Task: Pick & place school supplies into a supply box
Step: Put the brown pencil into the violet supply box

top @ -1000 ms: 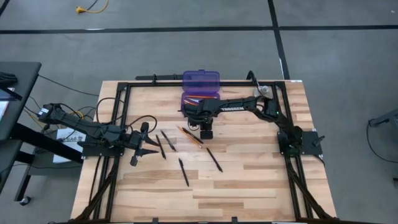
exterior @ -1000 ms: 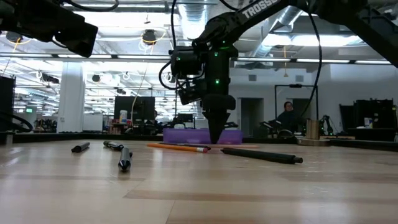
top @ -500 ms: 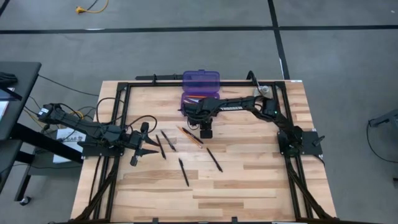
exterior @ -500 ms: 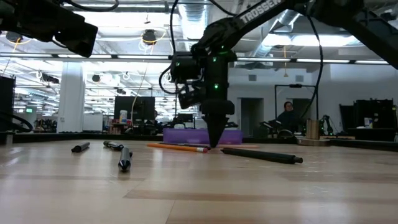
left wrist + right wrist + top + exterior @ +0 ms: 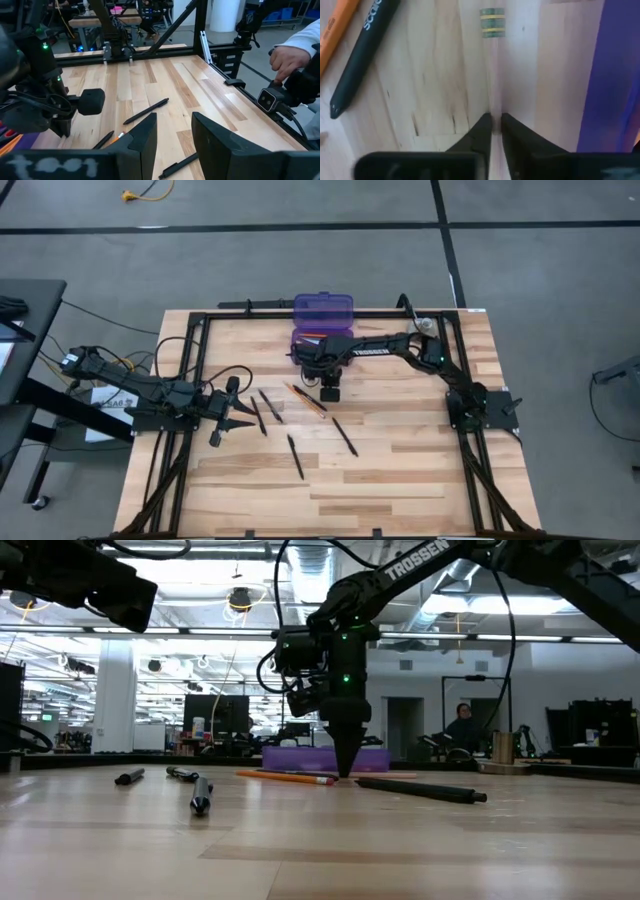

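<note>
Left gripper [image 5: 174, 119]: parked at the left of the high view, fingers apart, nothing between them.
Loose supplies: black pens [image 5: 295, 457] lay across the middle of the high view, with an orange pencil [image 5: 305, 398] just left of the right gripper.
Right gripper [image 5: 495, 119]: down at the tabletop in the centre of the high view, fingers pinched narrow on a pale pencil [image 5: 493, 60] that lay flat on the wood.
Supply box [image 5: 323, 307]: upper centre of the high view, lid open, some supplies already inside.
Step in hand: closing on the pencil; probably best raised straight and level, clear of the nearby pen, then carried over the box's near wall before letting go.
Writing: "TROSSE…" in white on the right arm [image 5: 415, 555]; the pen [image 5: 365, 50] in the upper left of the right wrist view bore white letters, only partly readable.
</note>
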